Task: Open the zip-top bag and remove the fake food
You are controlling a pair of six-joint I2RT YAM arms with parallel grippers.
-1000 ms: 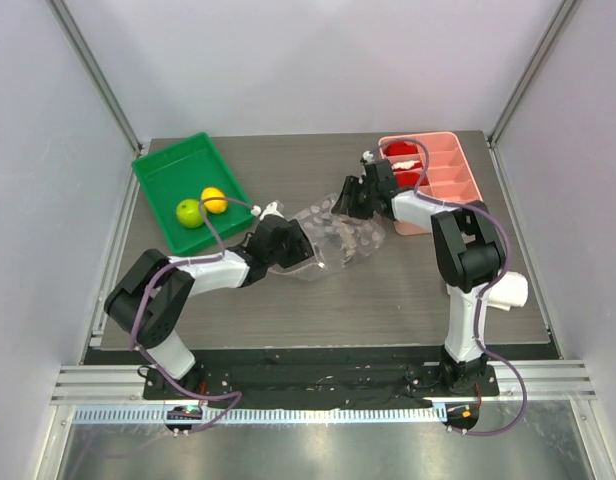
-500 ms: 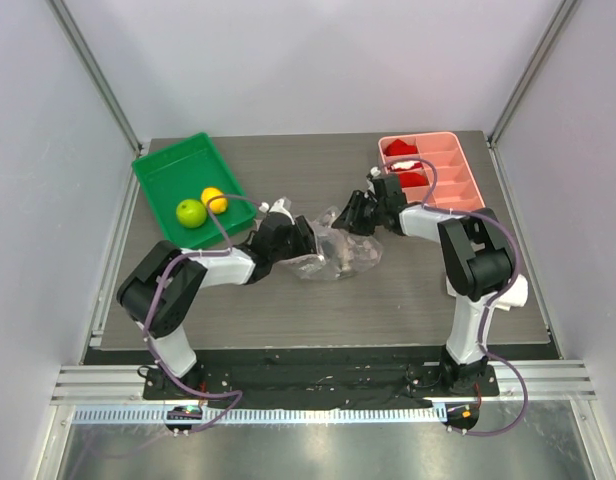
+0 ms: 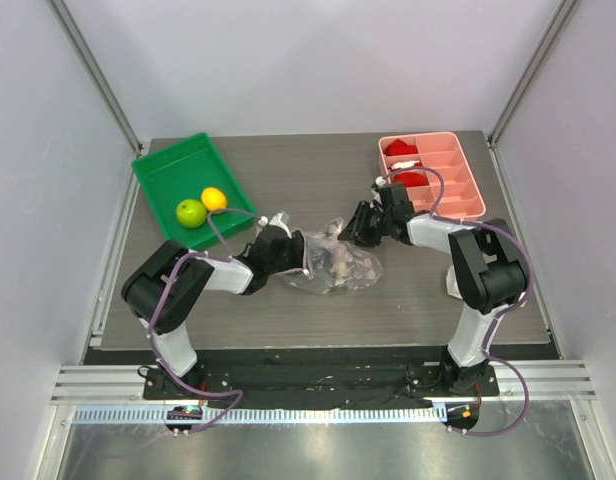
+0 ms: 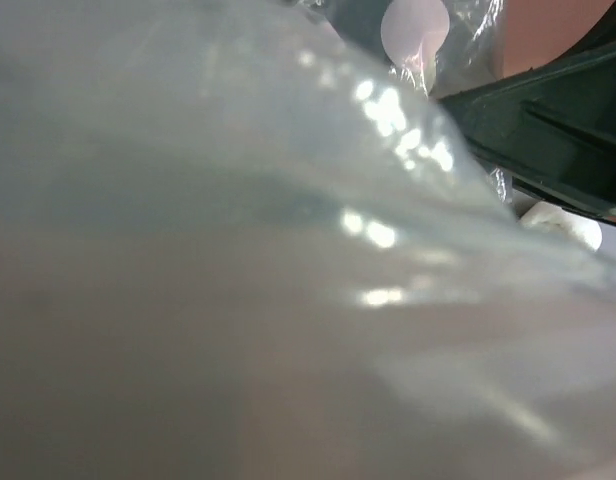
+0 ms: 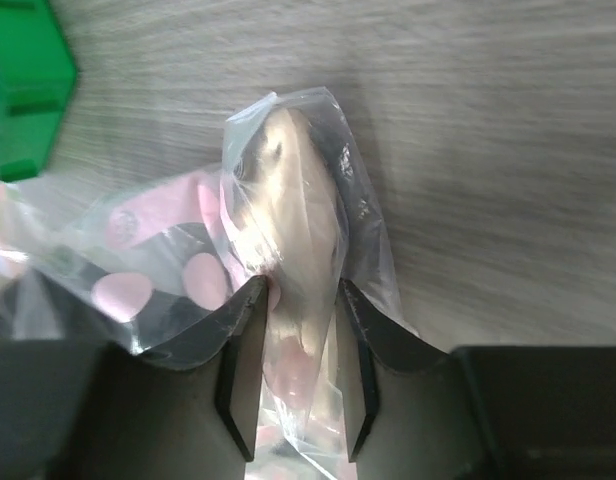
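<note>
I see the zip-top bag (image 3: 335,268) lying crumpled on the counter (image 3: 308,175), about midway between the two arms. My right pincer (image 5: 300,292) comes in at the bag's far right corner. On the right wrist camera its two dark fingers (image 5: 240,372) stand close together with a bunched fold of the clear plastic lying between them, pink dots showing through the film beside them. My left pincer (image 3: 286,250) is pressed against the bag's left edge. The left wrist camera is almost entirely filled with blurred, glossy plastic, with only one dark finger (image 4: 548,125) showing at the upper right. I cannot tell from this whether that pincer is apart or closed on the bag. The beige fake food is in the bag. The lime green fruit (image 3: 190,212) and the yellow-orange fruit (image 3: 214,199) sit just beside each other in a green tray (image 3: 158,176), left of the bag and farther back on the counter. Right of the bag and also farther back is a pink compartment tray (image 3: 470,190), with red-and-white toy pieces (image 3: 402,150) in its left-hand compartments. The right arm reaches past it towards the bag.
</note>
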